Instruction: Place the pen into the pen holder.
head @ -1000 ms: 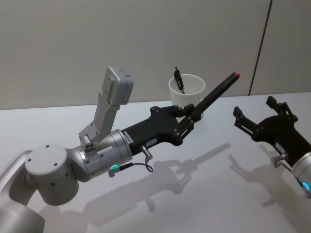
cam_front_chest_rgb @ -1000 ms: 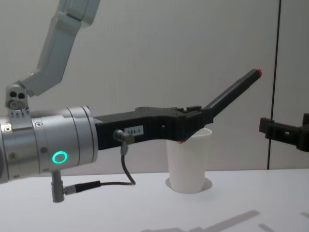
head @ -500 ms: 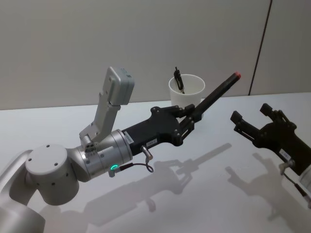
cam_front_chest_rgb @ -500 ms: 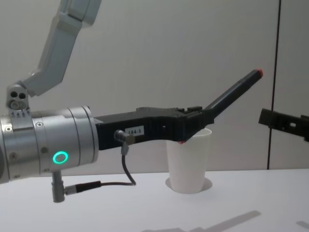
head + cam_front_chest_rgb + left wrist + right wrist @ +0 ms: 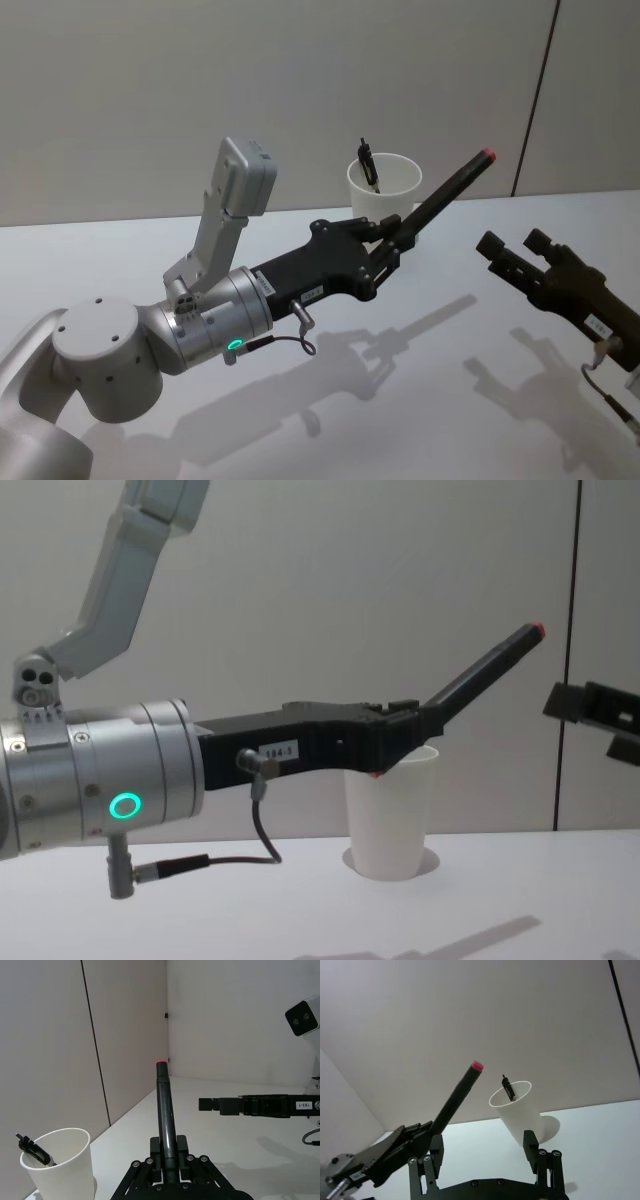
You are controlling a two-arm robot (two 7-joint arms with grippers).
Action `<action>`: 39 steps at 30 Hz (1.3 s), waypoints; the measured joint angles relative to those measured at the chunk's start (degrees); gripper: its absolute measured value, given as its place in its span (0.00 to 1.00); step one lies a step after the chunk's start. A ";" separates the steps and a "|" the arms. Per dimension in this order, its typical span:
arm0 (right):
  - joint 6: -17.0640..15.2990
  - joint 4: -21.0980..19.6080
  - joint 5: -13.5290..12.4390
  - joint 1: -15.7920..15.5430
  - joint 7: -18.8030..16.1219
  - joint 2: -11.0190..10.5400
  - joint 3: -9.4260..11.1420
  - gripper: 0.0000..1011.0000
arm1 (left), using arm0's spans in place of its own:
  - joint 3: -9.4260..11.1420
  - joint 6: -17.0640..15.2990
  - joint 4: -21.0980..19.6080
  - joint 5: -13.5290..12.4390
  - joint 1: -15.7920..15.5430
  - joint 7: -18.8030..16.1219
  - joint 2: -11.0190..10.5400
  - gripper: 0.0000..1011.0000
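The left gripper (image 5: pixel 393 243) was clamped on the pen (image 5: pixel 448 190) near its lower end. The shaft slanted up beyond the jaws (red tip highest), above and just right of the cup (image 5: pixel 396 208). The right gripper (image 5: pixel 512 242) hung well apart, jaws spread.

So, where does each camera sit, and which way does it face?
Head: sits high, looks down on the table; shows the left arm, the left end effector shut on the pen, the open right end effector.
Chest: sits low, looks across the table at the pen holder from the side; left arm large.
Left wrist: looks along the held pen towards the right end effector.
Right wrist: looks past its own fingers at the pen holder.
All four share the pen.
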State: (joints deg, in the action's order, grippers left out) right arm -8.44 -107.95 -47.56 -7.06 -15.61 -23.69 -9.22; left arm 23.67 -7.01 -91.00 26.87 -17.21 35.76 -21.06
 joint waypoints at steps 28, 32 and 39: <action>-6.97 5.97 -19.75 5.74 -4.15 4.42 -1.30 0.99 | 0.00 0.01 0.00 0.01 0.00 0.00 0.00 0.18; -7.05 6.50 -20.59 6.37 -4.23 4.85 -1.59 0.99 | 0.00 0.00 0.00 0.01 0.00 0.00 0.00 0.18; -6.25 7.01 -21.89 7.05 -4.01 5.44 -2.03 0.99 | 0.00 0.00 0.00 0.01 0.00 0.00 0.00 0.18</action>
State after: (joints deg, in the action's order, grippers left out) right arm -14.69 -100.94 -69.46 -0.01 -19.61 -18.25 -11.25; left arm 23.67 -7.01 -91.00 26.87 -17.21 35.76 -21.06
